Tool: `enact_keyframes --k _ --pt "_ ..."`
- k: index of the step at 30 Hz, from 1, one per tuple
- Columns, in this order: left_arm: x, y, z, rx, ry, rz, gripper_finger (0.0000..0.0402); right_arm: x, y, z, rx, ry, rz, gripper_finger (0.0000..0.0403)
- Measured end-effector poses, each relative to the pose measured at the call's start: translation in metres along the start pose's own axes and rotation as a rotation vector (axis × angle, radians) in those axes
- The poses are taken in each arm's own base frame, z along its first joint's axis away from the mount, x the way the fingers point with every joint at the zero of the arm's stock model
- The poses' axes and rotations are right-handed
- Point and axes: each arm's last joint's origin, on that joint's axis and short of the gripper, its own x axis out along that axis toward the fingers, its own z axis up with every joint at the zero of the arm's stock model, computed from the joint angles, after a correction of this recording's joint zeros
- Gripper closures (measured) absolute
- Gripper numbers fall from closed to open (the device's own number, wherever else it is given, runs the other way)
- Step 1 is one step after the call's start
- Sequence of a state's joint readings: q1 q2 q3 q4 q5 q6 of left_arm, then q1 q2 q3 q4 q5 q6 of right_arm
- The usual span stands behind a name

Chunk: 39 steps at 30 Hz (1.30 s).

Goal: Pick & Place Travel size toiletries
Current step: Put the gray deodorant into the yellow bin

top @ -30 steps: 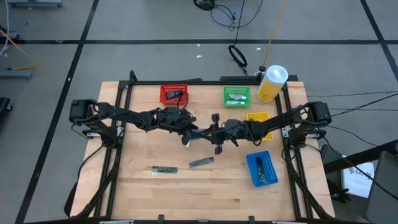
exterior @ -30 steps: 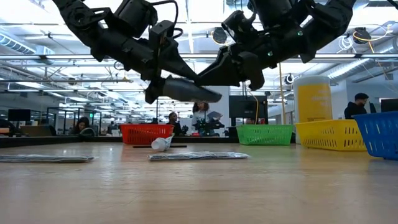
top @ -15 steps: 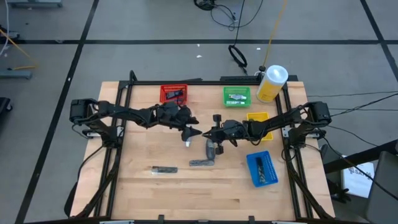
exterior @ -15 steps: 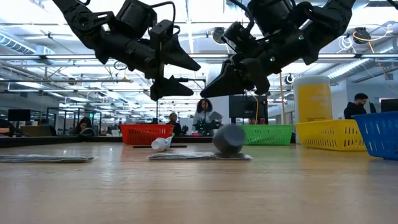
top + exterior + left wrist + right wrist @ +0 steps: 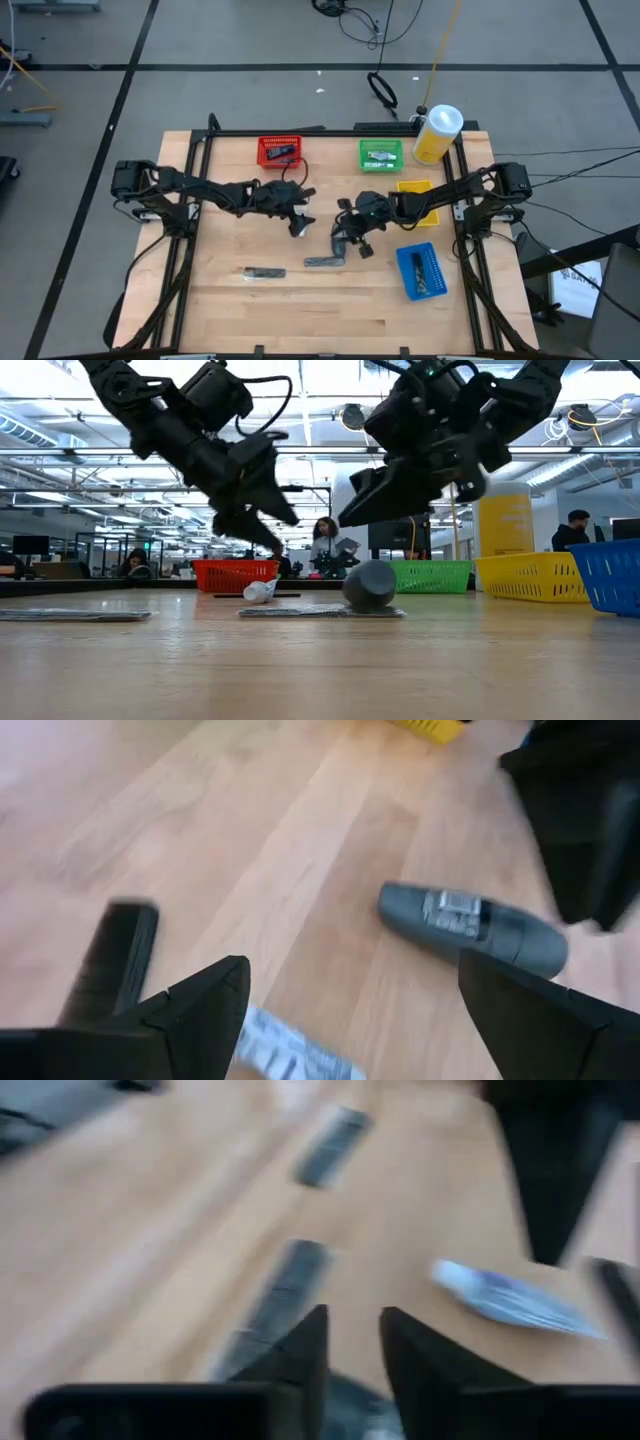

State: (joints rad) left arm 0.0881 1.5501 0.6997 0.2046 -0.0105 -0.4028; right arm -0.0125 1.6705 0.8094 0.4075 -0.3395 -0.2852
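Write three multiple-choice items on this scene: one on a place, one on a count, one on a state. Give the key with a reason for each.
1. Where does the grey tube lie?
A. in the red bin
B. on the table, under the right gripper
C. in the blue bin

2. How many coloured bins stand on the table?
A. two
B. four
C. six

3. How are the left gripper's fingers?
A. spread wide, empty
B. shut on a sachet
C. shut on the yellow bottle

Key:
1 B: the high view shows it on bare wood beneath the right gripper.
2 B: red bin, green bin, yellow bin, blue bin.
3 A: the left wrist view shows the left gripper with its fingers apart and nothing between them.
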Motion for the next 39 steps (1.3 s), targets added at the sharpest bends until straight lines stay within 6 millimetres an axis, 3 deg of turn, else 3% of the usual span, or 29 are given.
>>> enact_keyframes --k 4,9,13,22,28,39 --pt "0.0 -0.002 -0.015 -0.051 0.005 0.033 0.005 0.001 0.0 -0.004 -0.007 -0.029 0.145 0.0229" --pt "-0.001 -0.006 -0.031 -0.116 0.023 0.054 0.005 0.0 -0.001 -0.003 -0.137 -0.054 0.159 0.0121" --pt "-0.001 -0.013 -0.034 -0.119 0.024 0.032 0.005 0.001 -0.001 -0.005 -0.225 -0.052 0.163 0.0072" --pt "-0.002 -0.022 -0.031 -0.121 -0.03 -0.021 0.005 0.026 -0.001 -0.038 -0.267 0.02 0.201 0.0073" --pt "-0.002 -0.023 -0.029 -0.134 -0.046 -0.031 0.005 0.039 -0.002 -0.05 -0.285 -0.01 0.187 0.0075" --pt "-0.002 -0.023 -0.029 -0.141 -0.053 -0.036 0.005 0.045 -0.007 -0.064 -0.204 0.026 0.189 0.0077"
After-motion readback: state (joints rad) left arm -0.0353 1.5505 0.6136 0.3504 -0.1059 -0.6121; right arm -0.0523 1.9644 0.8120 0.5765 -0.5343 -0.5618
